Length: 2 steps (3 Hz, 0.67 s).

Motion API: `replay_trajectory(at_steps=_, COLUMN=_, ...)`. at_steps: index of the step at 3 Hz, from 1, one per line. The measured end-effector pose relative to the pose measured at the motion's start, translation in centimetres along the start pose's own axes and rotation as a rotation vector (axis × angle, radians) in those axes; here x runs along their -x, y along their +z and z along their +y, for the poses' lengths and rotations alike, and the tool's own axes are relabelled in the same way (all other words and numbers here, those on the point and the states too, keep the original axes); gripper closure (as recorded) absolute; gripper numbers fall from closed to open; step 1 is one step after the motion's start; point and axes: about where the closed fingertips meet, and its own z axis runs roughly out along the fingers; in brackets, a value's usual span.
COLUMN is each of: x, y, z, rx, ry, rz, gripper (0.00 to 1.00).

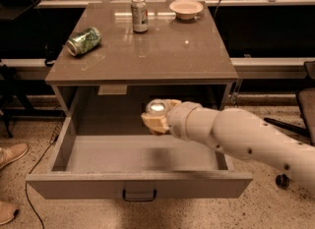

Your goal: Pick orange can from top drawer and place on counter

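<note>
My gripper [154, 117] is shut on the orange can [157, 107]. Only the can's silver lid shows between the pale fingers [150, 121]; its label is hidden. The gripper holds the can upright above the open top drawer [138, 184], near the drawer's middle and just below the front edge of the counter [147, 56]. The drawer is pulled far out, its floor [123, 154] is bare, and a small dark handle [139, 195] sits on the front panel. My arm reaches in from the right.
On the counter a green can [83, 41] lies on its side at the left, a silvery-white can [139, 14] stands at the back, and a pale bowl [185, 8] sits at the back right. A shoe [12, 154] is on the floor at left and a chair [305, 110] at right.
</note>
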Motion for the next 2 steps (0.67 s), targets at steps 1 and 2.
replay_trajectory(at_steps=1, x=3.16, y=-8.32, z=-6.09, rx=-0.029, ry=-0.032, rz=-0.057, gripper=1.00)
replay_trajectory(at_steps=2, x=3.10, y=-8.24, z=-5.98, rx=-0.027, ry=-0.032, rz=-0.055, gripper=1.00)
